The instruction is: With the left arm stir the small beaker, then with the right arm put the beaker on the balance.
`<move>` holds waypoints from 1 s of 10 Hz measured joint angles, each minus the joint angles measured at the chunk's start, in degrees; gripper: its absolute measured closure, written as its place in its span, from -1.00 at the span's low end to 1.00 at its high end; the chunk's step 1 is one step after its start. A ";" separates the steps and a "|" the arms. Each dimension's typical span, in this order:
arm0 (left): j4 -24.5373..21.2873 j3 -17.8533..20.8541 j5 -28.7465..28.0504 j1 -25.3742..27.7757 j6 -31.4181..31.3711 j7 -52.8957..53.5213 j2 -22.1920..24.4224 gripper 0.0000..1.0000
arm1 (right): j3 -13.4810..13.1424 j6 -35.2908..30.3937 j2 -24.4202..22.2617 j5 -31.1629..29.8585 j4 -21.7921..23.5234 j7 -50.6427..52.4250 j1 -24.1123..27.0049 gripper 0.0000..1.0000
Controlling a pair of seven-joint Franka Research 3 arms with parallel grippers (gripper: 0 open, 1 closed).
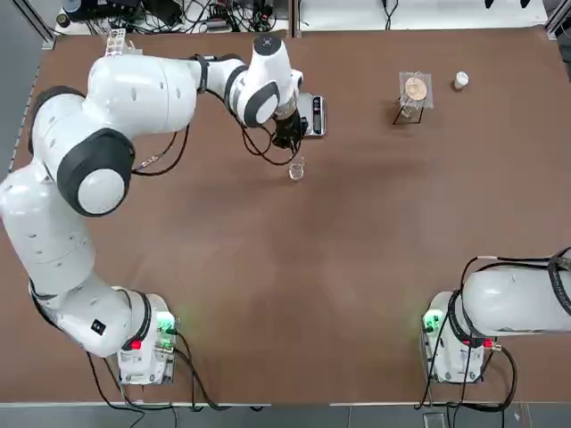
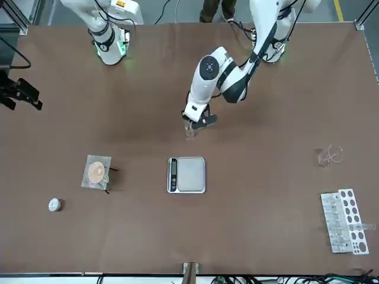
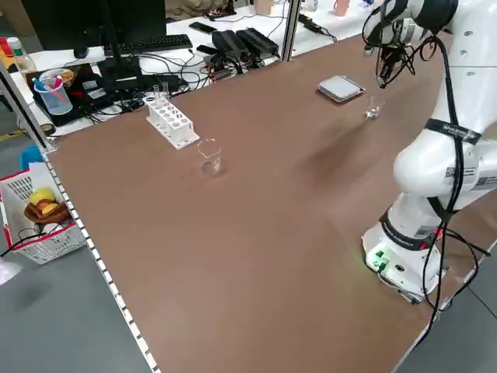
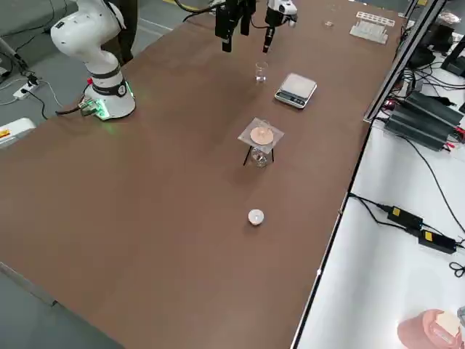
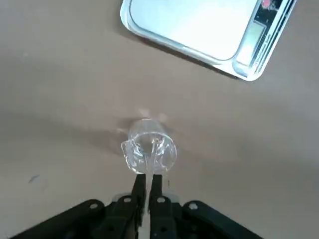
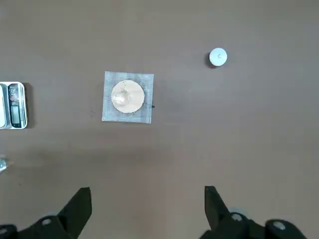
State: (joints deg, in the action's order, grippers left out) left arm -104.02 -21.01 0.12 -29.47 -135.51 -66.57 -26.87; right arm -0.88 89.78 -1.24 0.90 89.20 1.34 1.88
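Two fingers of the left gripper [image 5: 148, 191] are pinched together on a thin clear rod [image 5: 148, 167], which runs from between the fingertips down into the beaker [image 5: 148, 151]. The rod's far end lies inside the beaker's mouth; whether it touches the glass bottom cannot be told. The fingers themselves stay above the beaker and apart from its rim.

Seen from above, the left gripper [image 1: 287, 134] hangs over the table [image 1: 357, 267] with the beaker [image 1: 296, 168] just past its tips, toward the robot's side. The balance [image 1: 311, 114] lies just behind the gripper, on the far side, near the beaker but not touching it.

The beaker is tiny, clear and upright, a cylinder with a small pouring lip, standing on the bare brown tabletop. What it contains cannot be made out.

The right gripper [image 6: 148, 209] is spread wide and holds nothing. Well ahead of its fingers lie a square mesh pad on a stand [image 6: 127, 97] and a small white round thing [image 6: 218, 57].
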 joint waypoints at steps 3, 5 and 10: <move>0.61 0.17 -1.16 -0.14 0.55 -1.64 -0.50 0.85 | 0.00 0.00 0.00 0.00 0.00 0.00 0.00 -1.00; 3.15 0.38 -2.37 -0.13 3.63 -1.86 -1.99 0.85 | -0.01 0.00 0.00 0.00 -0.02 0.00 0.00 -1.00; 5.68 0.13 -5.21 -0.46 7.15 -3.46 -3.81 0.85 | -0.14 0.00 0.00 0.00 -0.02 0.00 0.23 -1.00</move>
State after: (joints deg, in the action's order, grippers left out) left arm -98.34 -20.88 -5.09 -29.93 -128.36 -70.03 -30.68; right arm -1.02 89.78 -1.24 0.90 89.18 1.35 2.11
